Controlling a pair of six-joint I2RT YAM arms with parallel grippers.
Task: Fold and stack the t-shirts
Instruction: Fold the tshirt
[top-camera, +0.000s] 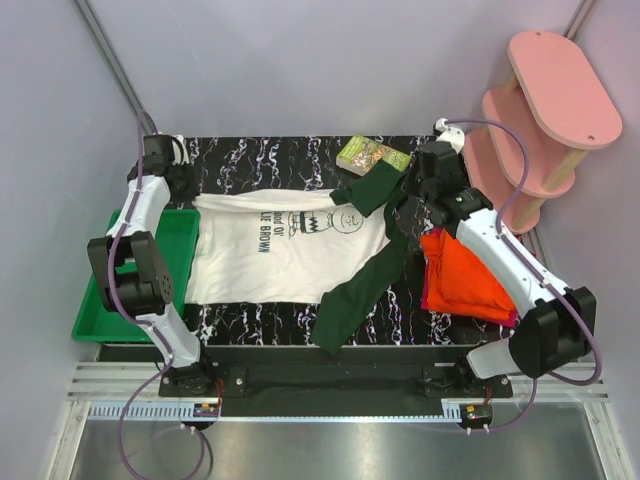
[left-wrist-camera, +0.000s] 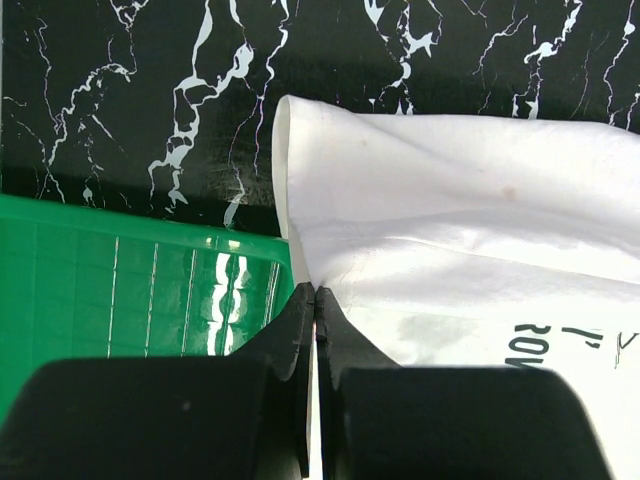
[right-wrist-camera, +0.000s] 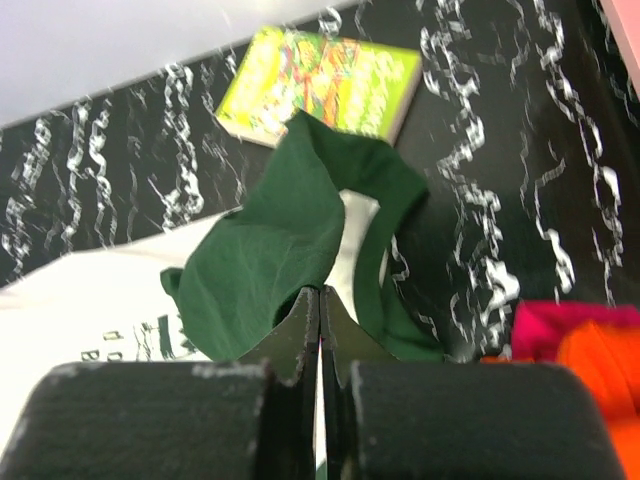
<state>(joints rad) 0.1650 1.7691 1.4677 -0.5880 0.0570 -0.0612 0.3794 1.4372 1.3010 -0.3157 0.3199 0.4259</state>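
Currently: cream-white t-shirt (top-camera: 270, 255) lies print up, across the middle of the black marbled table (top-camera: 260, 160); its far side is lifted and being folded over the body. Left gripper (left-wrist-camera: 316, 293) is closed at the shirt's far hem corner, just beside the green tray (left-wrist-camera: 120, 290). The cloth edge runs straight into the shut tips and curls up there, so I read it as pinched, not merely touched. Right gripper (right-wrist-camera: 320, 292) is likewise closed, tips buried in the bunched far green sleeve (right-wrist-camera: 290, 230), near the small illustrated book (right-wrist-camera: 320, 85); it looks like a grip on the sleeve. Near green sleeve (top-camera: 360, 290) trails loose, reaching the front table edge. Orange t-shirt (top-camera: 470, 275) sits on the magenta-red t-shirt (top-camera: 427, 292) at the right side of the table, under the right forearm and well apart from the tray. The pile is compact but rumpled, and I cannot tell whether those two are properly folded. Progress, as judged: early on the printed shirt. With both far ends in hand, the first fold is under way. Left to do: fold the body, tuck both sleeves, stack it with the other two, and check that those are folded.
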